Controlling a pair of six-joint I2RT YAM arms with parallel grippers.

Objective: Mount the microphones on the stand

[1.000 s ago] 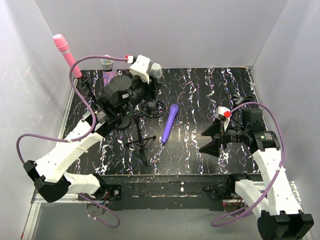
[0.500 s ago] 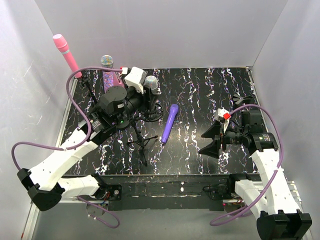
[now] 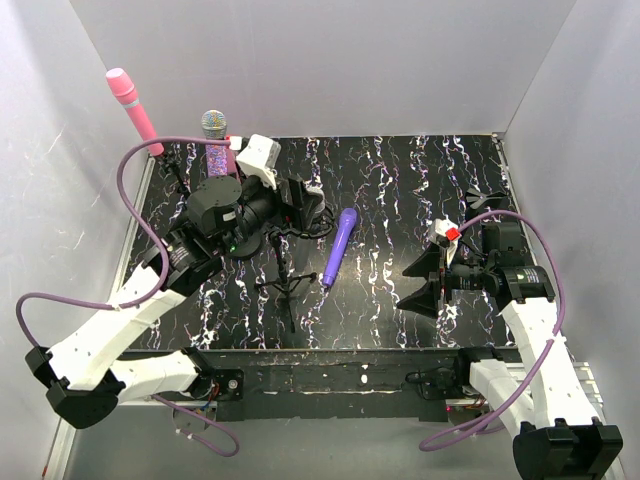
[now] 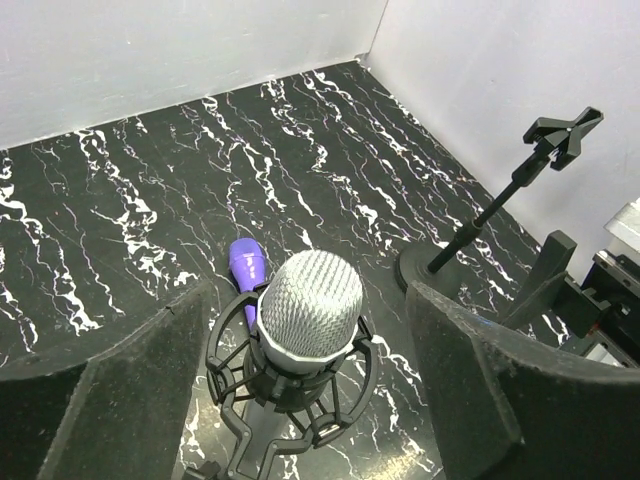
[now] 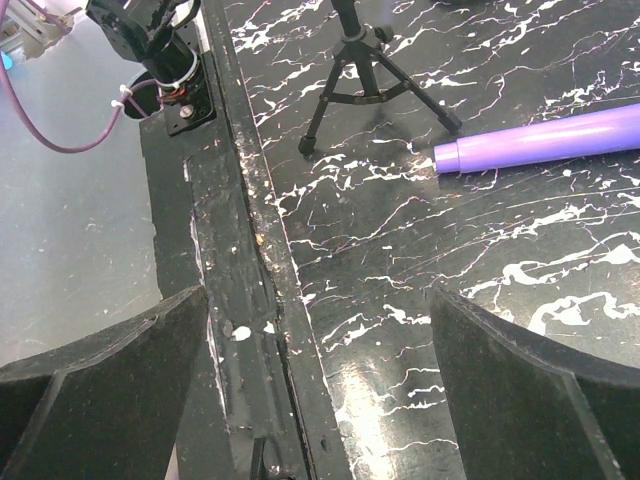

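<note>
The silver-grey microphone (image 4: 310, 305) stands upright in the black shock mount (image 4: 232, 352) of the tripod stand (image 3: 283, 280). My left gripper (image 4: 308, 300) is open around its head, with a gap on each side. In the top view the left gripper (image 3: 303, 202) covers that microphone. The plain purple microphone (image 3: 340, 243) lies flat on the table, its head (image 4: 248, 265) just right of the mount. The pink microphone (image 3: 130, 102) and the glittery purple microphone (image 3: 213, 130) sit raised on stands at the back left. My right gripper (image 3: 416, 280) is open and empty near the table's front edge (image 5: 250, 250).
An empty clip stand (image 3: 482, 200) with a round base (image 4: 430, 270) stands at the right, close to my right arm. White walls close in the table on three sides. The tripod legs (image 5: 370, 75) spread near the front edge, left of the purple microphone (image 5: 545, 140).
My left gripper has come down and toward the front with the silver-grey microphone, then opened and let it go in the shock mount. The right arm has barely moved.
</note>
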